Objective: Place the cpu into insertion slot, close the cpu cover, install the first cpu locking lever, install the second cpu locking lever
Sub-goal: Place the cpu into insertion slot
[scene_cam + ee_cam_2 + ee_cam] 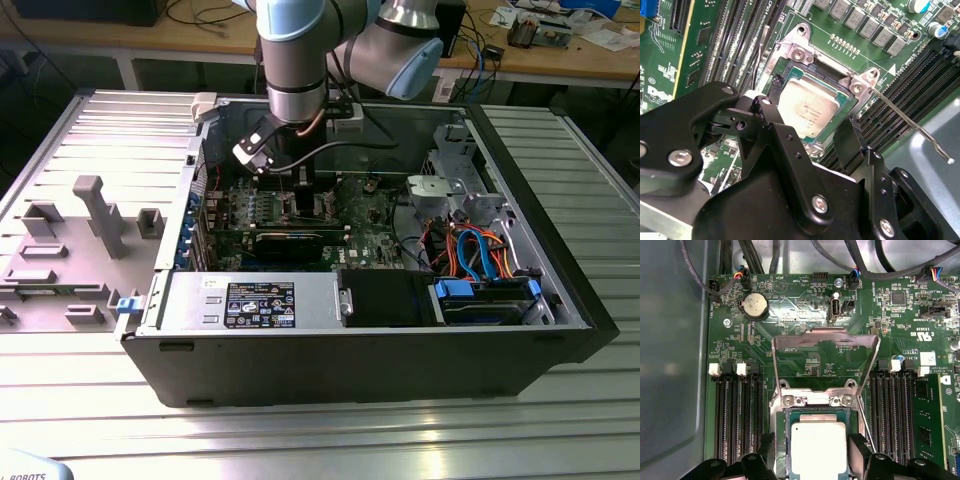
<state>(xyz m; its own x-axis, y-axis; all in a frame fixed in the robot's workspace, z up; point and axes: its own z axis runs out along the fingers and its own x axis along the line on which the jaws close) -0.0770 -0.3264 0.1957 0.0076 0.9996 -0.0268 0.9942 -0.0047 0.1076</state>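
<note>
Tool (812,442) hovered, fingers apart, cpu (818,450) seated in slot (815,400) between them, cover (825,337) raised just beyond.

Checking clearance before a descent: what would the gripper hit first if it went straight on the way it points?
Most likely the cpu, lying flat in the insertion slot right under the open gripper; the gap between them is hard to judge.

power supply sticker (259,304): white print on black, too small for me to read.
cpu (807,112): faint grey markings on its top; I can't make them out.
motherboard (725,347): tiny white lettering, illegible.
</note>
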